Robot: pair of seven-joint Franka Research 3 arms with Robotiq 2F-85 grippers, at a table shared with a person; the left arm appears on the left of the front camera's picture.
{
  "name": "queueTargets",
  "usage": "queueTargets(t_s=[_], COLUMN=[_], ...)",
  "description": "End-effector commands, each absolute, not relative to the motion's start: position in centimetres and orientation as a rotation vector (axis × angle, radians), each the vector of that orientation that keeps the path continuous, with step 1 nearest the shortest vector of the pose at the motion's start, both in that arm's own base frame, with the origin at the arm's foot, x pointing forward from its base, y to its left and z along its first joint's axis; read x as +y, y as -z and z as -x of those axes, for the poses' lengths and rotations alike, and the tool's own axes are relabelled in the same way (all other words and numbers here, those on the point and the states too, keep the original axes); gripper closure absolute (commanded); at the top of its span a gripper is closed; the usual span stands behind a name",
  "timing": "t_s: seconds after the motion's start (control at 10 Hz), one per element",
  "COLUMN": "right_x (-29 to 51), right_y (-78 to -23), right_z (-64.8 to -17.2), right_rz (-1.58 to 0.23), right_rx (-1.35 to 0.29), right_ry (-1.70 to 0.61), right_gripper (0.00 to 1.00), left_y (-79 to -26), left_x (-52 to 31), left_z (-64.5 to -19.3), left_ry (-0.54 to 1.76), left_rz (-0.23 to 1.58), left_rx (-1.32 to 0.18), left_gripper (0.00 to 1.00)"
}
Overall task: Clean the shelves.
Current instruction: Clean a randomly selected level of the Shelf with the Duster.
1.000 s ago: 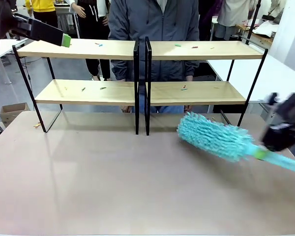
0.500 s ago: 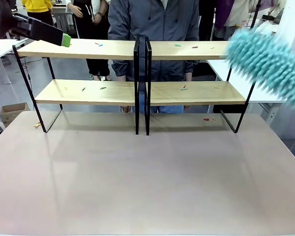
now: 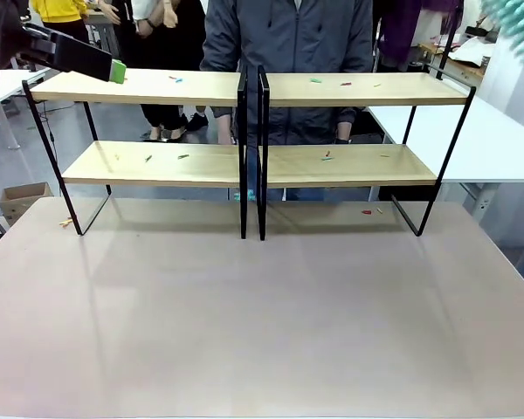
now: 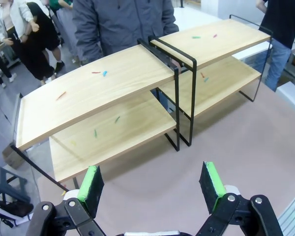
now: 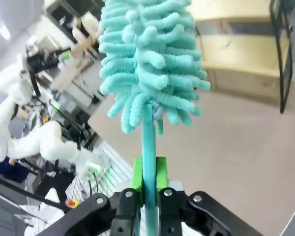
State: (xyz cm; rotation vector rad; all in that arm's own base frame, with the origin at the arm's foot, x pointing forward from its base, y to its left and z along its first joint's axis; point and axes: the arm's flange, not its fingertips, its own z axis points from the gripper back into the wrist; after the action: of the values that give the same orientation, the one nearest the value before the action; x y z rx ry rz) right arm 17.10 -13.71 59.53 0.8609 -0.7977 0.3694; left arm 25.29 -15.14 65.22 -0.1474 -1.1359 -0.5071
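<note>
Right tool (image 5: 148, 173) clenched on the handle of the teal duster (image 5: 147, 64), arm lifted high at far right; duster head now at the front view's top right corner, up from upper-board level half a second ago. Left tool (image 4: 152, 182) released, hovering at the upper left end of the shelves (image 3: 157, 87), unmoved. Shelves stand along the far edge of the table (image 3: 244, 332).

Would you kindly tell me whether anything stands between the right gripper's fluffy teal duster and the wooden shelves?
Nothing visible does. The fluffy teal duster, clamped in the right gripper, is high beyond the right end of the black-framed light-wood shelves, with open air between.
</note>
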Motion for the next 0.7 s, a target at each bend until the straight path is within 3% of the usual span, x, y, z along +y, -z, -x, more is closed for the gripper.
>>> queueTargets(t_s=[0.0,0.6], right_x=[-14.3,-9.2], right_y=[-59.8,-55.8], right_z=[-17.1,-21.8], right_rz=[-0.876,-0.621], right_rx=[-0.848,-0.557], right_ry=[-0.348,-0.413], right_gripper=[0.88,0.88], left_y=[-64.9,-64.9], left_x=[-15.1,-15.1], left_z=[-25.3,-25.3], left_ry=[0.506,0.506], left_rz=[0.147,0.147], left_rx=[-1.141,-1.141], left_gripper=[0.00,0.00])
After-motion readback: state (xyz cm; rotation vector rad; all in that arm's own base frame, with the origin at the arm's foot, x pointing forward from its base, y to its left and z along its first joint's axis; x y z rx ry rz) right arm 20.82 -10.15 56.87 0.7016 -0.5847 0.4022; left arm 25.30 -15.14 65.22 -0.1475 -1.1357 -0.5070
